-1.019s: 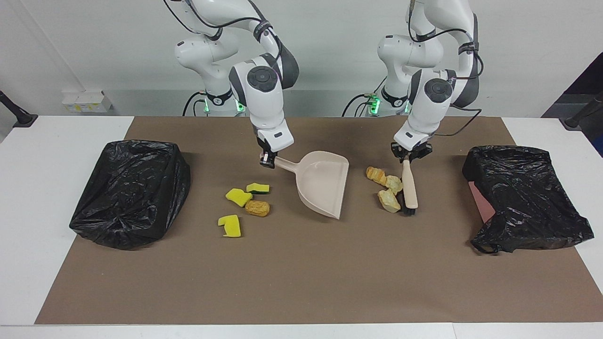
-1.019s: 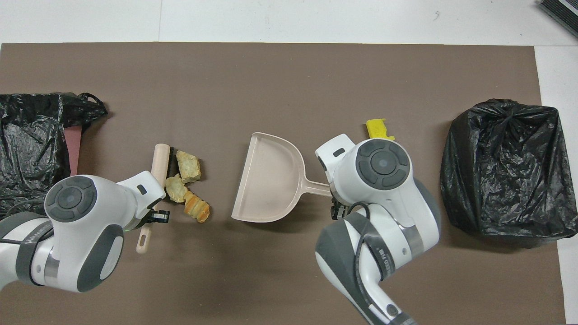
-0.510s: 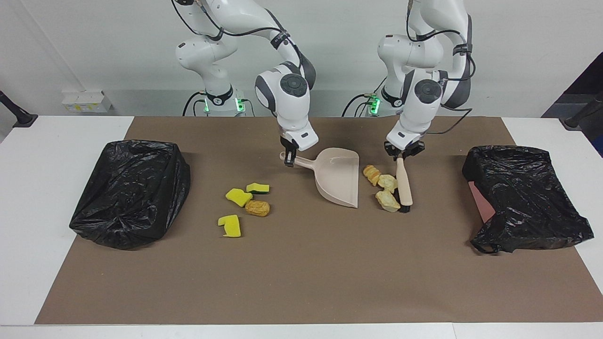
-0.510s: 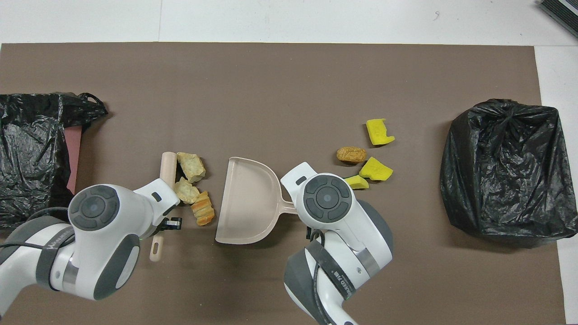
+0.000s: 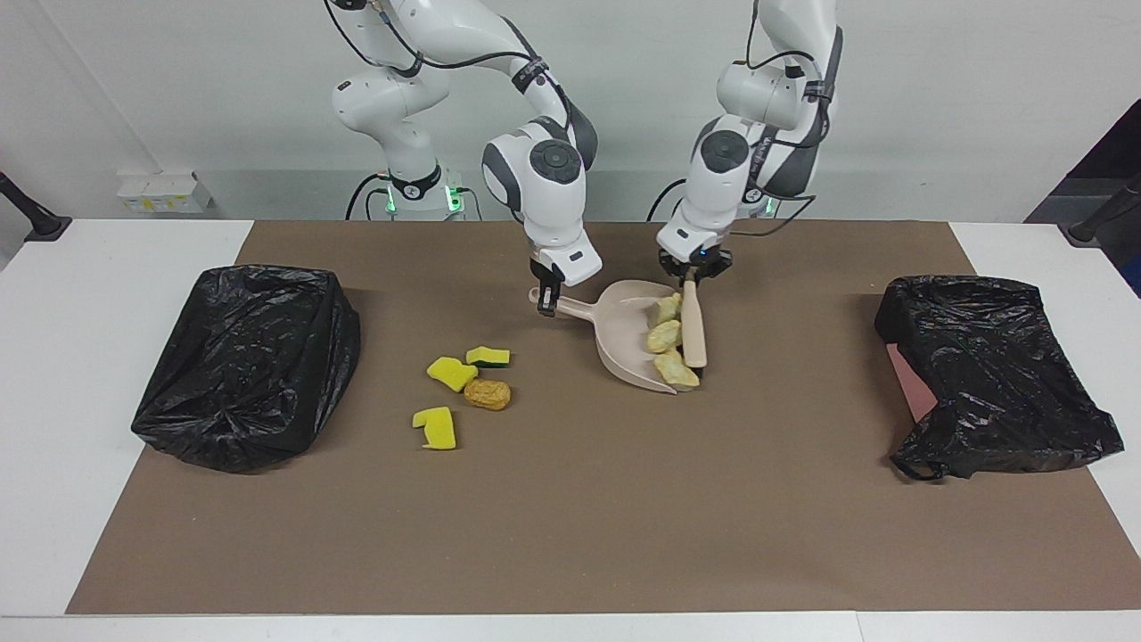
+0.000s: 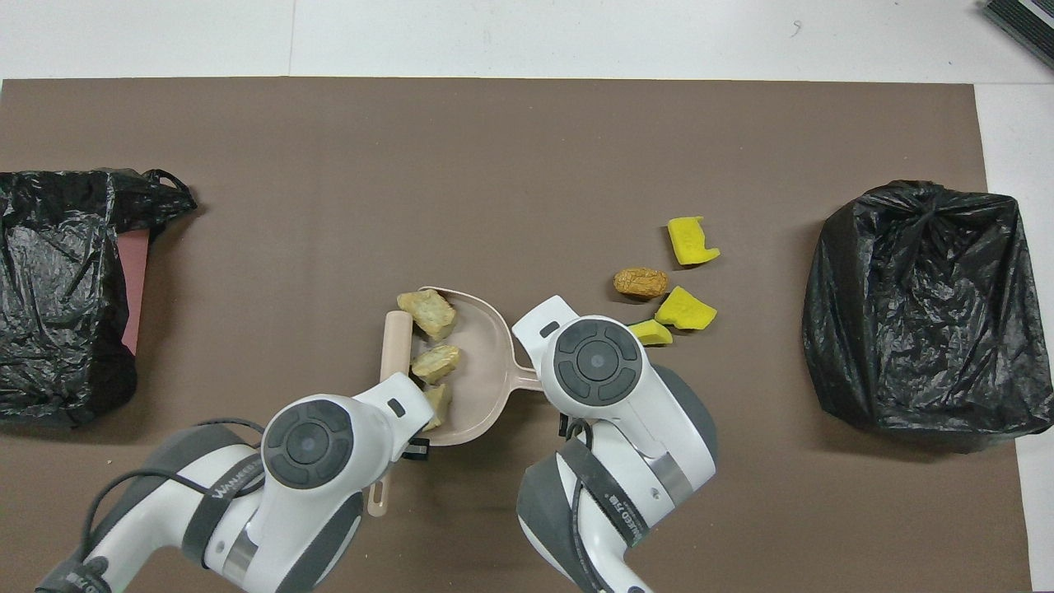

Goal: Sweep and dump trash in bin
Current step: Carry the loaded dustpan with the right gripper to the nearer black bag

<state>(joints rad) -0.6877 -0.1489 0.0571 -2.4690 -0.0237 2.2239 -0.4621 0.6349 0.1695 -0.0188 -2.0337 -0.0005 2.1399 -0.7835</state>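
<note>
Looking first at the facing view, we see the right hand clenched on the handle of the dustpan at the centre of the frame, slightly above the middle, and the left hand clenched on the top of the brush just to the right of it. The brush lies along the pan's open mouth, its long axis running from upper centre down the frame, with three tan lumps pressed between it and the pan floor; the lowest lump sits right at the lip. The other trash, three yellow sponge pieces and one orange lump, lies lower and to the left of the pan, on the handle's side, so we judge that the mouth faces away from it and that the right hand is the nearer one. One bin, wrapped in a black bag, stands at middle left; a second black bag lies at middle right. Turning to the overhead view, we find the same lumps inside the pan at lower centre, the brush standing along its left edge, both hands hidden under their wrists. The sponge pieces and the orange lump lie right of centre on the desk, between the pan and the bagged bin at the right edge.
</note>
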